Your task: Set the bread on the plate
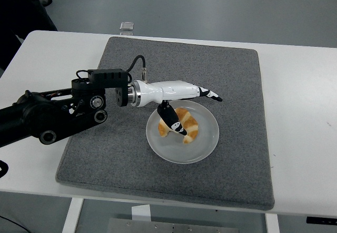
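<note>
Plate (202, 148) at mat centre, slightly toward 5 o'clock, on grey mat (231, 80). Bread (187, 125), croissant-shaped, lies about at plate's centre; its left end hidden behind thumb. Left hand (176, 93) over plate's 11 o'clock rim, fingers (209, 93) spread straight toward 3 o'clock, thumb drooping toward bread; contact unclear, nothing gripped. Left arm cut off at 9 o'clock edge. Small clear object (126, 27) at mat's far edge, 11 o'clock, too small to identify.
</note>
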Motion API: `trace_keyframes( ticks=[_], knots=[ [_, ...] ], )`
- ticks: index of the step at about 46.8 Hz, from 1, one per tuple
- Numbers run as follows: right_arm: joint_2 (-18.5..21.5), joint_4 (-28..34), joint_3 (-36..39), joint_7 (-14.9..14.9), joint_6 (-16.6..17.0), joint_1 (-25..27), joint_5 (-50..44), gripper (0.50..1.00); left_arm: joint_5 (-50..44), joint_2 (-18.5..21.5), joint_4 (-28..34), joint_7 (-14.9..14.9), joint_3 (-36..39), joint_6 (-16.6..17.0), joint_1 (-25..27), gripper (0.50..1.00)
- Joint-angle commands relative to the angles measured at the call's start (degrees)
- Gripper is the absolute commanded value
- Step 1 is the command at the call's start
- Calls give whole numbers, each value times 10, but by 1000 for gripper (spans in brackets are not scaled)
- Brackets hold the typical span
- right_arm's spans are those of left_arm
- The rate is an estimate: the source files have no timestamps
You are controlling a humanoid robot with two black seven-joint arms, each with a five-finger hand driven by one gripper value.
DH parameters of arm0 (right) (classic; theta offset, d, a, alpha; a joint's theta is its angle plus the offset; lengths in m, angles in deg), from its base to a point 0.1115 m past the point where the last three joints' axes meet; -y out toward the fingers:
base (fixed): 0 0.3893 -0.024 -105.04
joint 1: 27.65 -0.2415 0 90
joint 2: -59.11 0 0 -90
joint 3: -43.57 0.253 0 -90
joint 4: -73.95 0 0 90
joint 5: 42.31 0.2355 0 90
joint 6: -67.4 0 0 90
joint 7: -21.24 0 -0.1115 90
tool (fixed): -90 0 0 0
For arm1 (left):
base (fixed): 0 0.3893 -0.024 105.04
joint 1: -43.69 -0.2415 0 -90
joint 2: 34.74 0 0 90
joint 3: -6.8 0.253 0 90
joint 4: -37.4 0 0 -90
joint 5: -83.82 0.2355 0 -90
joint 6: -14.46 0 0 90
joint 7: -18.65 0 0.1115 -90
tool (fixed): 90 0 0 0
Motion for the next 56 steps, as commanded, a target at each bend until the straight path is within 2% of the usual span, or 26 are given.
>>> trace_keyframes(
  ticks=[1, 12, 22, 27, 35, 50, 52, 56],
  knots=[
    [0, 0, 0, 0, 0, 0, 0, 952, -43, 12, -1, 0, -16, -17, 4, 1000],
    [0, 0, 0, 0, 0, 0, 0, 952, -184, 49, -3, -4, -90, -88, 8, 1000],
    [0, 0, 0, 0, 0, 0, 0, 952, -274, 85, -6, -4, -131, -91, 6, 1000],
    [0, 0, 0, 0, 0, 0, 0, 952, -355, 96, -15, -4, -154, -91, 0, 1000],
    [0, 0, 0, 0, 0, 0, 0, 952, -500, 100, -59, -4, -158, -99, 4, 1000],
    [0, 1, 0, 0, 0, 0, 0, 952, -639, 100, -164, -15, -157, -127, 5, 1000],
    [0, 0, 0, 0, 0, 0, 0, 952, -660, 99, -184, -23, -157, -141, 7, 1000],
    [0, 0, 0, 0, 0, 0, 0, 952, -713, 96, -221, -62, -158, -166, 10, 1000]
  ],
)
